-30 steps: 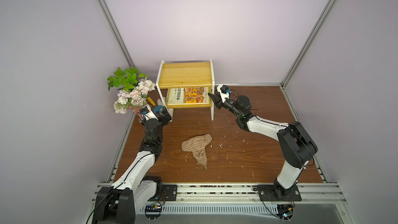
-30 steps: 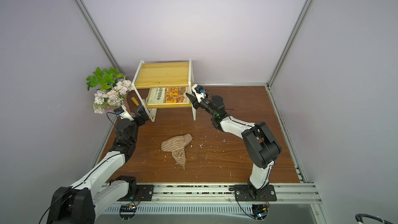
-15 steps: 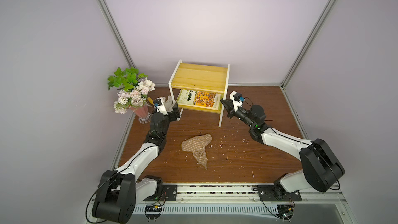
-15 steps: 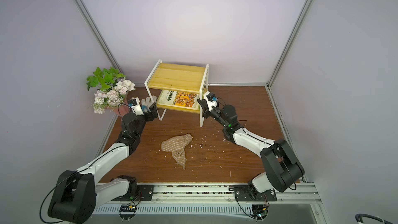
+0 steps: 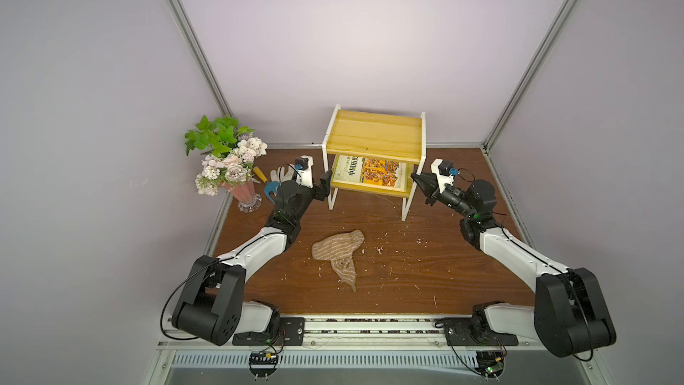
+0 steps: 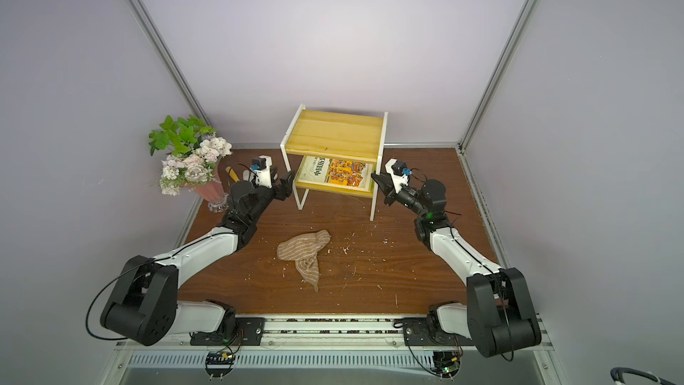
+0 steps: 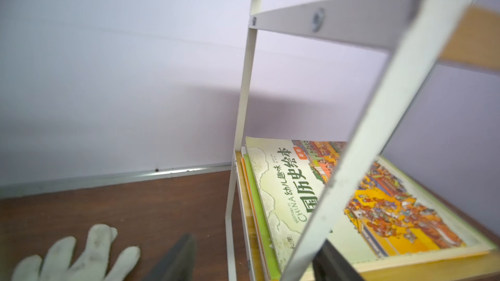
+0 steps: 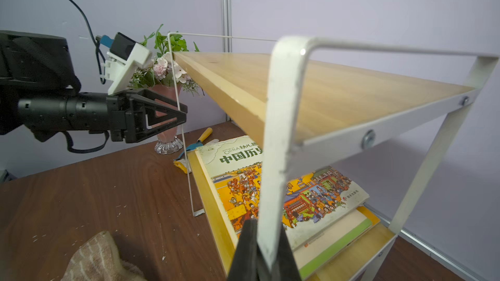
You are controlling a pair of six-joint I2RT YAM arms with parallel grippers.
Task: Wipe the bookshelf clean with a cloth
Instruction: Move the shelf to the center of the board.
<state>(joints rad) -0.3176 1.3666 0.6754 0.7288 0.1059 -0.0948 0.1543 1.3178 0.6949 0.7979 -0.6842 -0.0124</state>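
- Starting at your right gripper (image 5: 415,178): its jaws are pressed together on the white front leg at the right end of the bookshelf (image 5: 374,135), about level with the lower board.
- Your left gripper (image 5: 325,184) stands with its jaws apart, straddling the front leg at the left end. The left wrist view shows a gap beside that leg, so nothing is clamped there.
- You find the bookshelf at the middle of the far edge of the surface (image 5: 462,272). Its long axis runs along that edge, and its open front faces the near edge, turned slightly toward the left edge.
- A book (image 5: 374,176) lies flat on the lower board; the top board is bare.
- The cloth (image 5: 338,251) lies crumpled in the middle of the surface, well apart from both grippers, with its narrow tail pointing at the near edge.
- Toward the far left corner, near your left gripper, are a glove (image 5: 280,174) and a vase of flowers (image 5: 246,196).
- Likely risk: with only one end gripped, a pull from you would swing the light rack round its free end, and the book could slide off.
- A lift at one end could tip it, and a wide sweep of your left arm could strike the vase.
- Neither gripper holds the cloth, so wiping cannot begin yet.
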